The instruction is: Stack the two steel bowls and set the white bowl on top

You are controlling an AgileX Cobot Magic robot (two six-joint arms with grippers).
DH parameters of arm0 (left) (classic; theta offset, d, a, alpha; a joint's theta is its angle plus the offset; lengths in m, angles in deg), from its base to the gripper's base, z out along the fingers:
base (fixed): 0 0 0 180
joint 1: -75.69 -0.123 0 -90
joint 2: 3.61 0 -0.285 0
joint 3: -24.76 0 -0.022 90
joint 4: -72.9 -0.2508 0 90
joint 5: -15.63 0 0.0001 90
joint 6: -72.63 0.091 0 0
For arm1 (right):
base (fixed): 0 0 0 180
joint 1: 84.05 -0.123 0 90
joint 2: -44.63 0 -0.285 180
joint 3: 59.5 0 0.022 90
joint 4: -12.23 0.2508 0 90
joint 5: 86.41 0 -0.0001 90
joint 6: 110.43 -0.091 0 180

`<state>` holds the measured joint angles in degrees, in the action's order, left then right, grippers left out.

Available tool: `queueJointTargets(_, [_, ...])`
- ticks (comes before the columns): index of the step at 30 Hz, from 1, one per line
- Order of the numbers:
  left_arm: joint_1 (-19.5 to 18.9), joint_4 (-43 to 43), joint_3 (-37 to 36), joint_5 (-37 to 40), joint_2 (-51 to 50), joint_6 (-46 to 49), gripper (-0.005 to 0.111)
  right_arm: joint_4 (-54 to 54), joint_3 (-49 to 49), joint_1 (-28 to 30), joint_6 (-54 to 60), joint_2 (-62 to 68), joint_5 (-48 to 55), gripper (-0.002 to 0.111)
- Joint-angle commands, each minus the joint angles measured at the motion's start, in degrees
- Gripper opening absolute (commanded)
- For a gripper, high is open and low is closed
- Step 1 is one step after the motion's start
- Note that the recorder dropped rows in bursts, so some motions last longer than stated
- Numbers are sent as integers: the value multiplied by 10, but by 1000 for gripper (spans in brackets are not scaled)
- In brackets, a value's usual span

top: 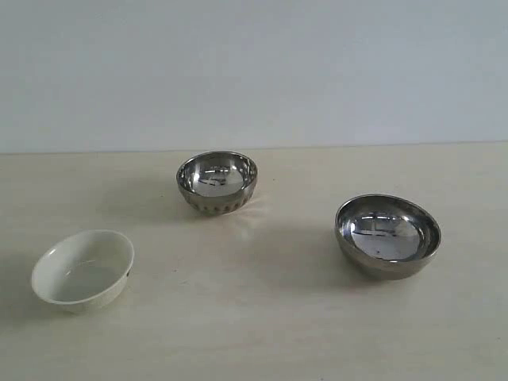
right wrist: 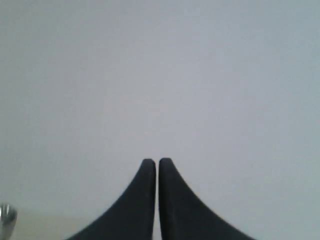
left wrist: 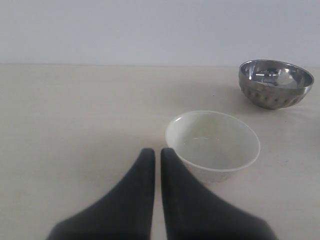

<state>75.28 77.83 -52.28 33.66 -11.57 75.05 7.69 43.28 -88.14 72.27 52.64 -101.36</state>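
On the pale desk point(top: 254, 341) three bowls stand upright, mouths up, well apart from one another. The white bowl point(top: 82, 267) sits at the near left, glossy, with a little shadow pooled inside. The dimpled bowl point(top: 217, 181) stands at the far middle, slightly left of centre, the band of dimples showing round its lower side. The smooth bowl point(top: 387, 235) is at the right, nearer than the dimpled one and farther than the white one, wider and shallower, its inside mirroring the room. The left tool point(left wrist: 157, 152) is held well above the desk with its dark jaws drawn almost together, only a thin slit between them, and nothing held. Its tip only overlaps the rim of the white bowl in its view; it is well above the bowl and does not touch it. In that view the dimpled bowl lies farther off, beyond the white one. The right tool point(right wrist: 157, 162) has its jaws pressed narrow as well, empty, and it faces the plain grey wall point(right wrist: 160, 75). Low at the edge of its view shows a sliver of steel rim point(right wrist: 7, 217), too little to tell which steel bowl it belongs to.
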Motion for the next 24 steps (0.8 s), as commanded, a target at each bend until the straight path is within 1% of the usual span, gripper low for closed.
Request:
queueJointTargets(1, [3, 0, -2, -4, 2, -3, 4, -3, 0, 1, -11, -2, -244, 0])
queueJointTargets(3, [3, 0, -2, -4, 2, -3, 4, 1, 0, 1, -86, -2, -347, 0])
queueJointTargets(4, [3, 0, -2, -4, 2, -3, 4, 9, 0, 1, -126, -2, -375, 0])
queueJointTargets(6, [3, 0, -2, -4, 2, -3, 4, 36, 25, 1, -164, -2, -363, 0])
queueJointTargets(8, [3, 0, -2, -4, 2, -3, 4, 42, 67, 1, -177, -2, -286, 0])
queueJointTargets(9, [3, 0, -2, -4, 2, -3, 4, 37, 101, 1, -177, -2, -209, 0])
queueJointTargets(12, [3, 0, -2, -4, 2, -3, 4, 6, 181, 1, -176, -2, -50, 0])
queueJointTargets(13, [3, 0, -2, -4, 2, -3, 4, -4, 204, 1, -176, 3, -21, 0])
queueJointTargets(15, [3, 0, -2, -4, 2, -3, 4, -23, 234, 1, -176, 23, 2, 1])
queueJointTargets(16, [3, 0, -2, -4, 2, -3, 4, -24, 248, 1, -176, 36, 6, 5])
queueJointTargets(18, [3, 0, -2, -4, 2, -3, 4, -24, 269, 1, -176, 66, 24, 16])
queueJointTargets(23, [3, 0, -2, -4, 2, -3, 4, -23, 314, 1, -189, 165, 101, 61])
queueJointTargets(24, [3, 0, -2, -4, 2, -3, 4, -23, 317, 1, -189, 184, 106, 66])
